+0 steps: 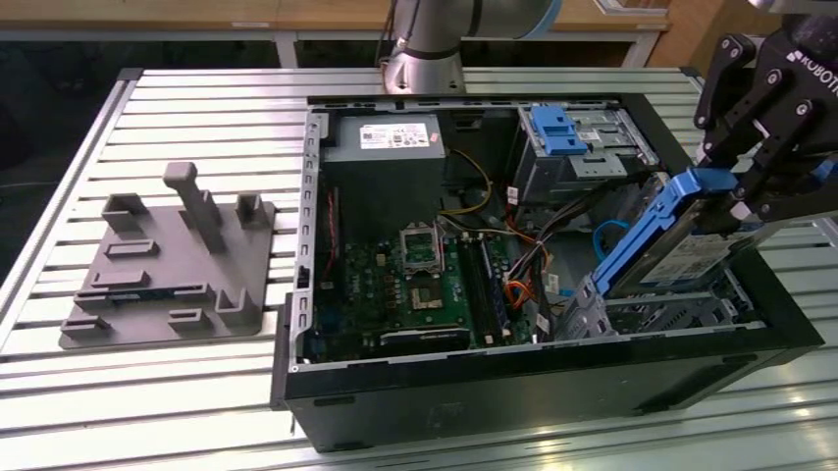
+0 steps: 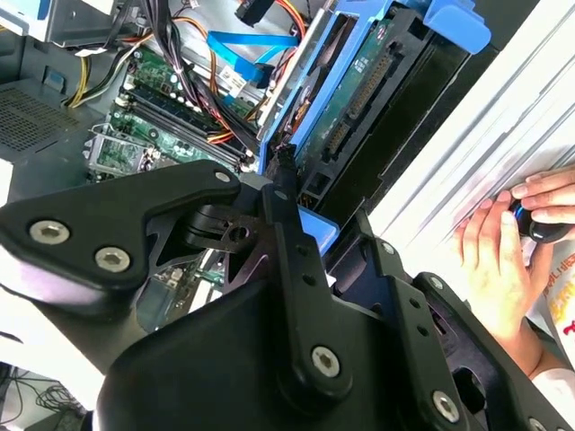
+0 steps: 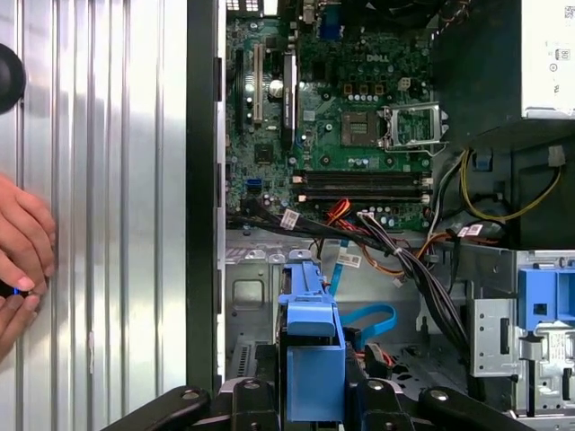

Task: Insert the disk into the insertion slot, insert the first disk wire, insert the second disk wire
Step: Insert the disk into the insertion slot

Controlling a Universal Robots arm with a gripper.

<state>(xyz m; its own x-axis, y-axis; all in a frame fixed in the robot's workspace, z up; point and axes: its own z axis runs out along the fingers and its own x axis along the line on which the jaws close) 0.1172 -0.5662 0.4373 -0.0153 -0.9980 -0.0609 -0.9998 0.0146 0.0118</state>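
The disk [image 1: 670, 245], a silver drive in a bright blue carrier, hangs tilted with its lower end over the insertion slot [image 1: 681, 312], the silver perforated cage in the near corner of the open computer case on the exterior view's right. My gripper [image 1: 744, 196] is shut on the disk's upper end. In both wrist views the blue carrier [image 3: 314, 355] [image 2: 359, 90] sits between my black fingers [image 3: 244, 400]. A flat blue cable [image 1: 607, 239] and orange wires [image 1: 520, 291] lie loose inside the case beside the cage.
A taller grey bay with a blue latch [image 1: 566, 132] stands at the case's back. The motherboard [image 1: 406, 285] and power supply [image 1: 383, 137] occupy the case's left half. A grey fixture plate [image 1: 171, 265] rests on the slatted table. A person's hand [image 2: 499, 260] rests on the table near the case.
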